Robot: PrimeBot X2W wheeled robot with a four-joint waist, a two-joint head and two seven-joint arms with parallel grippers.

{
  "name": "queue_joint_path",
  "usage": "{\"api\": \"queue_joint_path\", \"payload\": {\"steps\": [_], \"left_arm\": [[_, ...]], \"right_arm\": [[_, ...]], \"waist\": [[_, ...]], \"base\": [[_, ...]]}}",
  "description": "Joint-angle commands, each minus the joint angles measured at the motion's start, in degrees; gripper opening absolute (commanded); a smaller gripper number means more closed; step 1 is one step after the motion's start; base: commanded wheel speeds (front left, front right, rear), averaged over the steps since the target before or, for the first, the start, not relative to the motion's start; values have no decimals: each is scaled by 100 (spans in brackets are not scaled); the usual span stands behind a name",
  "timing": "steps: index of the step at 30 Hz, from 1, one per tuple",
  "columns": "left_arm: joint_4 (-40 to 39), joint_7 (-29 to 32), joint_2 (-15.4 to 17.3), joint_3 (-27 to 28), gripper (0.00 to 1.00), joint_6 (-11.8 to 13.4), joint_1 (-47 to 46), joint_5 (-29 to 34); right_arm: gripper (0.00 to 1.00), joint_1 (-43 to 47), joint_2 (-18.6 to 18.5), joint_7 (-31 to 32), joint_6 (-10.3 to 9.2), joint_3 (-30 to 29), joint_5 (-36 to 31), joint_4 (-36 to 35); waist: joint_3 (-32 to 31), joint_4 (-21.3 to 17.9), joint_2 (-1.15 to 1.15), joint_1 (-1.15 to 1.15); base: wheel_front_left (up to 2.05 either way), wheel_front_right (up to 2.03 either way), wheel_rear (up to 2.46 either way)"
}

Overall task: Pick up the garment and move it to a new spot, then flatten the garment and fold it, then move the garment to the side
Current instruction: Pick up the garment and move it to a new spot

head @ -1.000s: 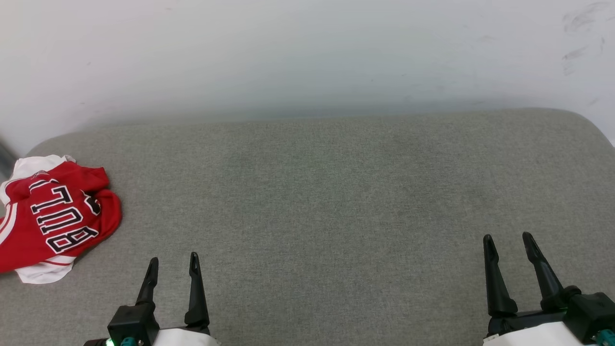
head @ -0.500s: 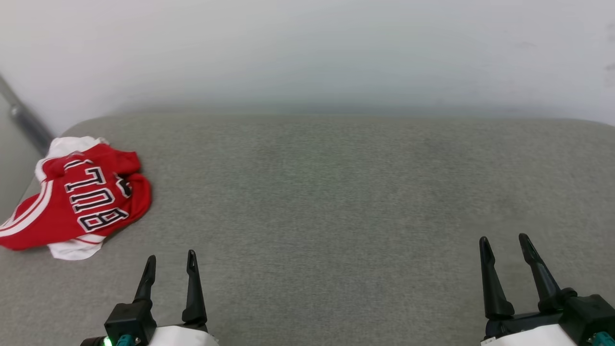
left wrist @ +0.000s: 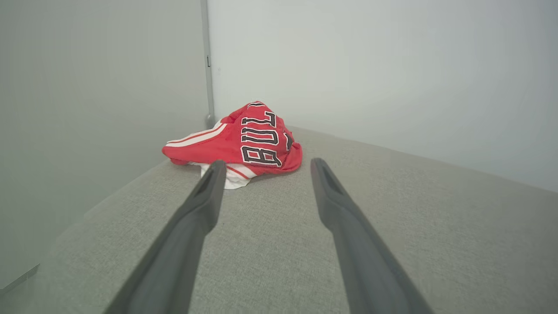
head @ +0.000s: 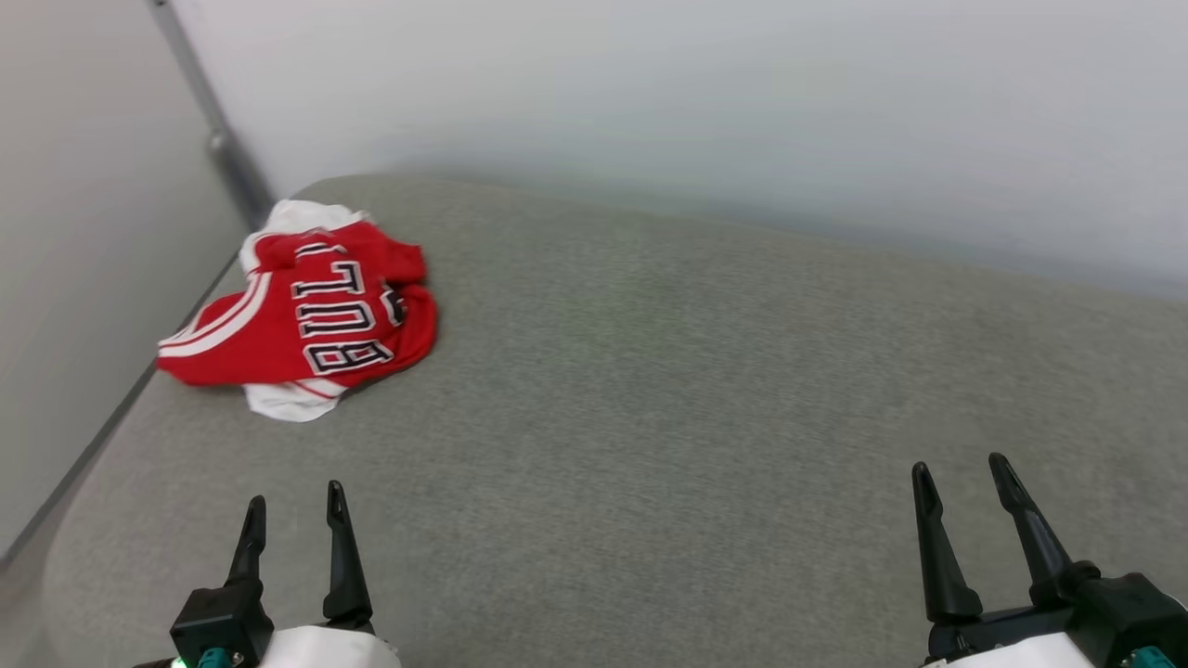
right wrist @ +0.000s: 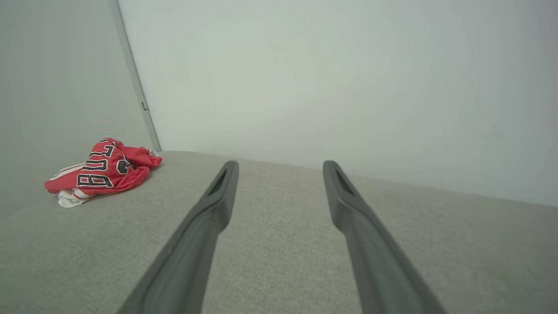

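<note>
The garment (head: 306, 315) lies crumpled in a heap at the far left corner of the grey cushioned surface (head: 650, 390); it is red with white sleeve parts, striped trim and black lettering on top. In the left wrist view the garment (left wrist: 244, 139) sits just beyond the fingertips, straight ahead. Off to the far left of the right wrist view lies the garment (right wrist: 104, 170). My left gripper (head: 294, 501) hovers open near the front edge, well short of the heap, holding nothing. My right gripper (head: 961, 468) stands open at the lower right, far from it.
A pale wall (head: 650, 111) runs behind the surface and a side wall (head: 83, 232) stands on the left, meeting at a grey corner strip (head: 218, 139). The surface's left edge (head: 102, 427) runs beside the heap.
The head camera has swung to the left, so the garment now appears further right and higher in the view and the wall corner has come in. Both grippers keep their open pose.
</note>
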Motion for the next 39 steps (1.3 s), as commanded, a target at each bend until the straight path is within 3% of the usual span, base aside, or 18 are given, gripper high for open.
{"api": "queue_joint_path", "payload": {"steps": [1, 12, 23, 30, 39], "left_arm": [[-27, -16, 11, 25, 100, 25, 20, -2], [-110, -16, 12, 215, 100, 82, 122, -52], [-138, -16, 12, 554, 100, -14, 72, -137], [-147, -15, 58, 1088, 100, -569, -835, -134], [220, -15, 738, 1684, 100, -1118, -2962, -45]], "right_arm": [[100, 65, 3, -14, 0, 20, -31, -31], [100, 107, 3, -14, 0, 133, -83, -32], [100, 45, 3, -14, 0, 174, -150, -41], [100, -152, 3, -14, 0, 96, -354, -165], [100, -682, 2, -15, 0, -58, -785, -435]], "waist": [[0, 328, 0, 0], [-61, 1112, 0, 0], [9, 1050, 0, 0], [435, 883, 0, 0], [1561, 609, 0, 0]], "base": [[0, 0, 0], [0, 0, 0], [0, 0, 0], [0, 0, 0], [0, 0, 0]]}}
